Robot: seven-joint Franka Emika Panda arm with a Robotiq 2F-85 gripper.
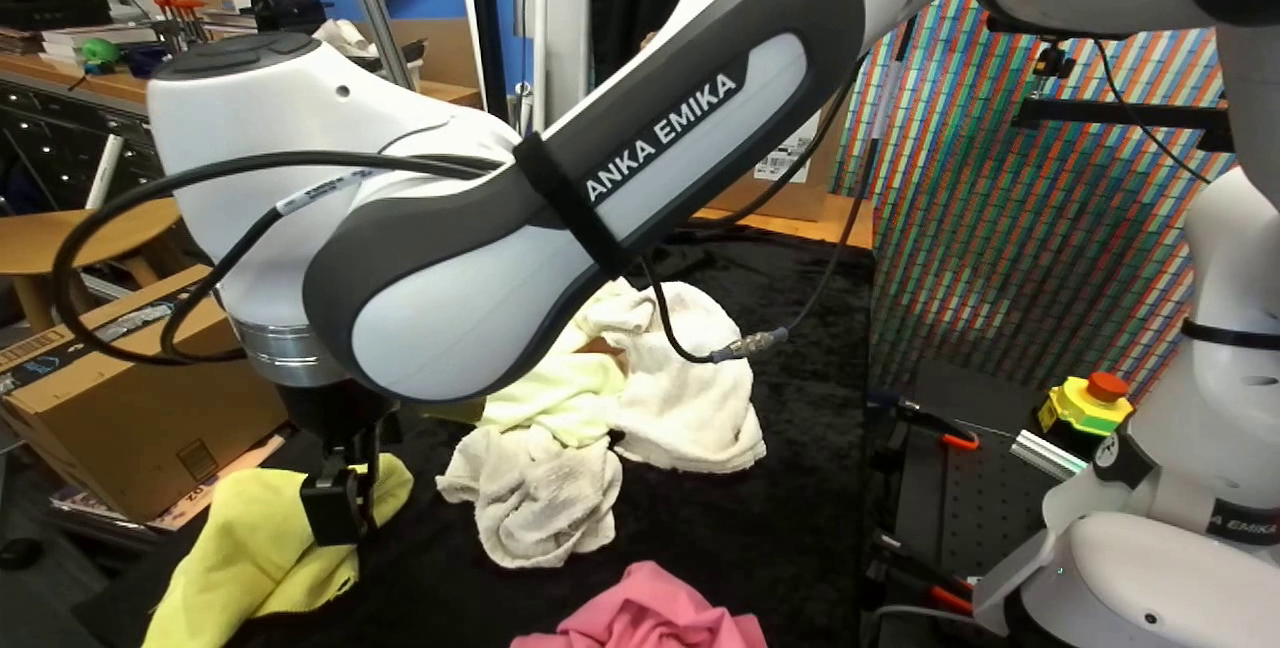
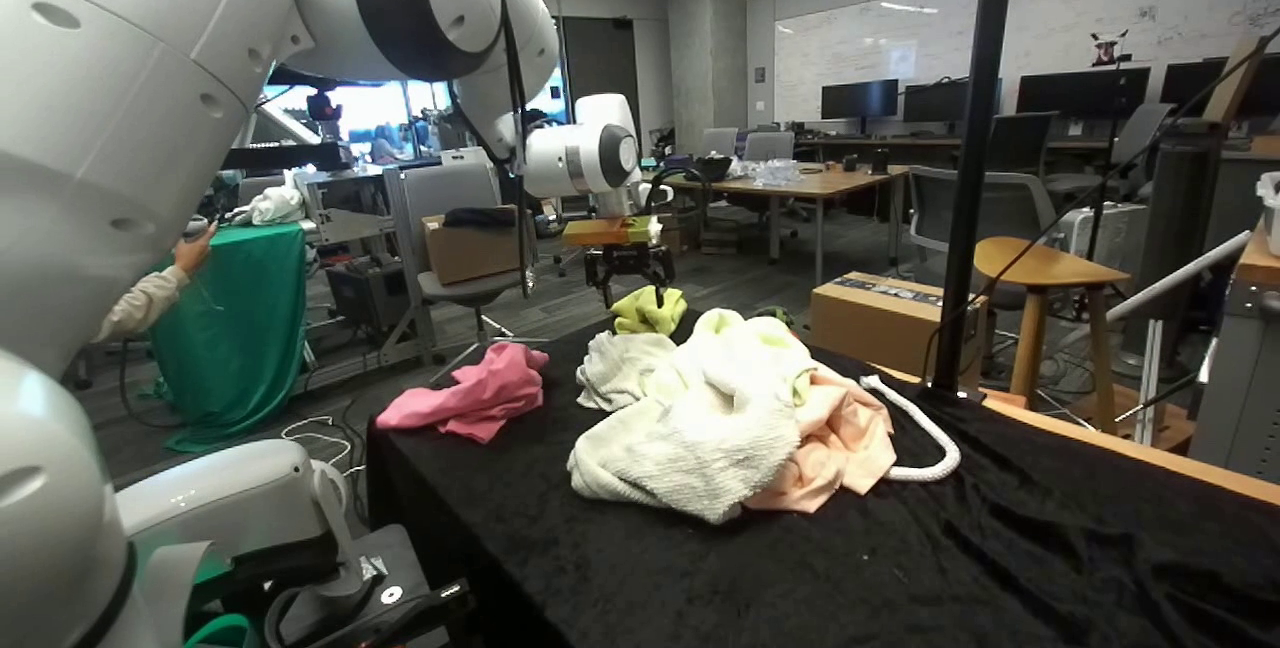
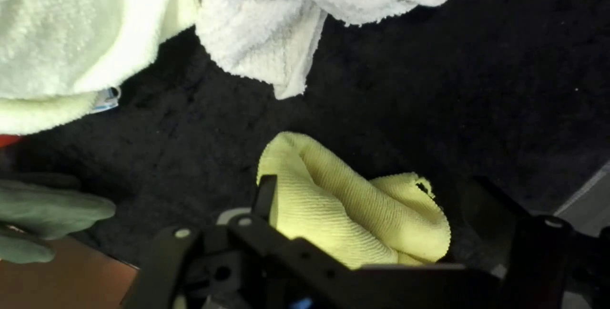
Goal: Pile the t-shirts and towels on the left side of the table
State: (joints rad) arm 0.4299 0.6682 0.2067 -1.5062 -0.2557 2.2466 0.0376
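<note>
My gripper (image 3: 379, 199) is open, with its fingers apart on either side of a yellow cloth (image 3: 352, 209). In an exterior view, the gripper (image 1: 345, 508) is down at this cloth (image 1: 270, 543). In the wrist view the fingers hide part of the cloth. A greyish-white towel (image 1: 545, 498) lies near it. A larger white towel (image 2: 690, 448), a pale yellow-green towel (image 1: 560, 393) and a peach cloth (image 2: 840, 438) lie heaped together. A pink cloth (image 2: 480, 393) lies apart from the heap. All rest on the black-covered table (image 2: 700, 578).
A white rope (image 2: 930, 458) curves beside the heap. A cardboard box (image 1: 150, 418) stands past the table edge near the yellow cloth. A black post (image 2: 970, 158) rises at the table's edge. A grey-green object (image 3: 47, 209) shows at the wrist view's left.
</note>
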